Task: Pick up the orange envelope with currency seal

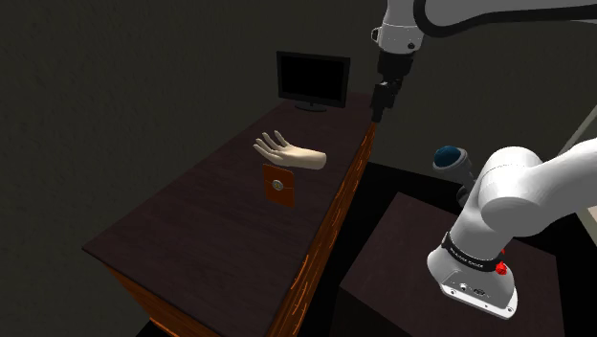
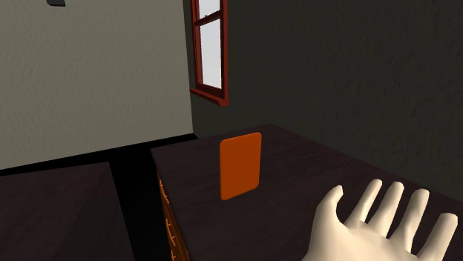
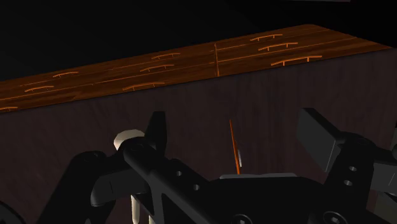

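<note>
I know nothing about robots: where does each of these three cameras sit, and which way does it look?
Shoulder view: beside the stand, looking down over the dresser at the orange envelope, pale hand and monitor; the white arm and gripper show.
Second exterior view: low over the dresser behind the pale hand, facing the envelope's plain side and a window.
Wrist view: on the arm's end, looking down at the dresser top; the open gripper's fingers show.
Shared: all three see the envelope and pale hand.
</note>
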`<control>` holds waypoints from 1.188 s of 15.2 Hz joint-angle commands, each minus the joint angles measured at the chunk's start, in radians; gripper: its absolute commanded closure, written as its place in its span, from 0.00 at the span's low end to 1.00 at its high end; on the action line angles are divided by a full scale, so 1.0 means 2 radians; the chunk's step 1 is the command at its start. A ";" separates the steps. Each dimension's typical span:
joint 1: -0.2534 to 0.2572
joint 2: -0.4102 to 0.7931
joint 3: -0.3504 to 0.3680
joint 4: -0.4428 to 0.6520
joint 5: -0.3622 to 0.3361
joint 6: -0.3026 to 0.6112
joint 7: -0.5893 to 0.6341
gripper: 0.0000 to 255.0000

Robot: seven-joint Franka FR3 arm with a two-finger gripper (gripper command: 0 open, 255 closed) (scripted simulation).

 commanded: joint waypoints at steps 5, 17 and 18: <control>0.006 0.061 -0.006 -0.007 0.004 0.067 -0.005 0.00; 0.026 0.281 -0.018 0.040 0.031 0.235 -0.034 0.00; 0.028 0.301 -0.018 0.048 0.035 0.246 -0.037 0.00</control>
